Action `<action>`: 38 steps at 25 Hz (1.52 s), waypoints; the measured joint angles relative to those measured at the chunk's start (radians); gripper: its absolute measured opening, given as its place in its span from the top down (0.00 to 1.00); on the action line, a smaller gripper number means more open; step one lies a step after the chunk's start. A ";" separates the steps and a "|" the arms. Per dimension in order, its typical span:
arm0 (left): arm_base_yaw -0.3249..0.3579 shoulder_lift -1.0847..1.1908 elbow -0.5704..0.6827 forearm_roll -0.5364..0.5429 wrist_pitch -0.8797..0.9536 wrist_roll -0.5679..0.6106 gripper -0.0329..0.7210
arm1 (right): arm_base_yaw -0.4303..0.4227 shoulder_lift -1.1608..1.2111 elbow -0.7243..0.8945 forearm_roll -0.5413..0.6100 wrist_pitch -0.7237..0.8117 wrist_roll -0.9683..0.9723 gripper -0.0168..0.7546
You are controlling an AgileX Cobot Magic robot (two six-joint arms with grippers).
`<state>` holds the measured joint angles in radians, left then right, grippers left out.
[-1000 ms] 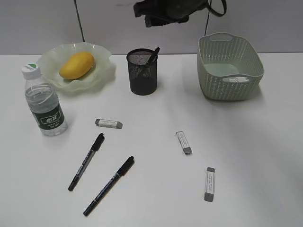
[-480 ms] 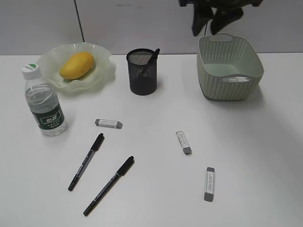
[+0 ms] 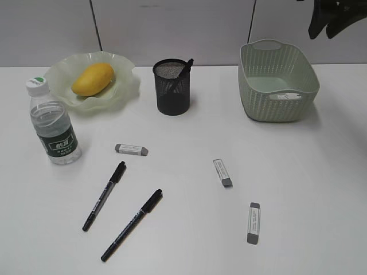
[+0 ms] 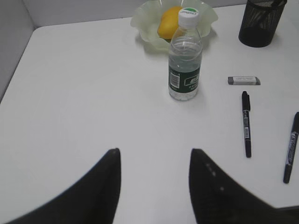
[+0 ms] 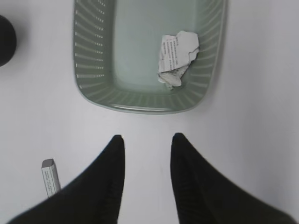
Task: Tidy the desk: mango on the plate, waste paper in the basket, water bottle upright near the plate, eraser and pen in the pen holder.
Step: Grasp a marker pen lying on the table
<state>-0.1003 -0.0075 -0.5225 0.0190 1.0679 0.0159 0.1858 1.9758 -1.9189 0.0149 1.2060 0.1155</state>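
Observation:
The mango (image 3: 93, 78) lies on the plate (image 3: 123, 86). The water bottle (image 3: 53, 123) stands upright in front of the plate. The pen holder (image 3: 172, 87) holds one pen (image 3: 184, 67). Two pens (image 3: 104, 195) (image 3: 132, 224) and three erasers (image 3: 131, 149) (image 3: 223, 172) (image 3: 253, 222) lie on the desk. The waste paper (image 5: 176, 57) lies inside the basket (image 5: 93, 56). My right gripper (image 5: 147, 140) is open and empty, high beside the basket (image 3: 278, 80), at the exterior view's top right (image 3: 332, 20). My left gripper (image 4: 154, 154) is open and empty over bare desk, short of the bottle (image 4: 185, 60).
The left wrist view shows the plate (image 4: 145, 21), the pen holder (image 4: 259, 23), an eraser (image 4: 243, 80) and both pens (image 4: 246, 123) (image 4: 291, 147). The right wrist view shows an eraser (image 5: 50, 176) at lower left. A grey wall stands behind the desk.
My right arm has swung from above the pen holder to the right, past the basket, to the top right corner. Nothing on the desk has moved.

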 joint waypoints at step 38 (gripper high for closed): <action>0.000 0.000 0.000 0.001 0.000 0.000 0.48 | -0.008 -1.886 1.317 0.042 -0.098 -0.170 0.63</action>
<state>-0.1003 -0.0075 -0.5225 0.0197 1.0679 0.0159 0.1780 0.0899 -0.6016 0.0567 1.1075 -0.0543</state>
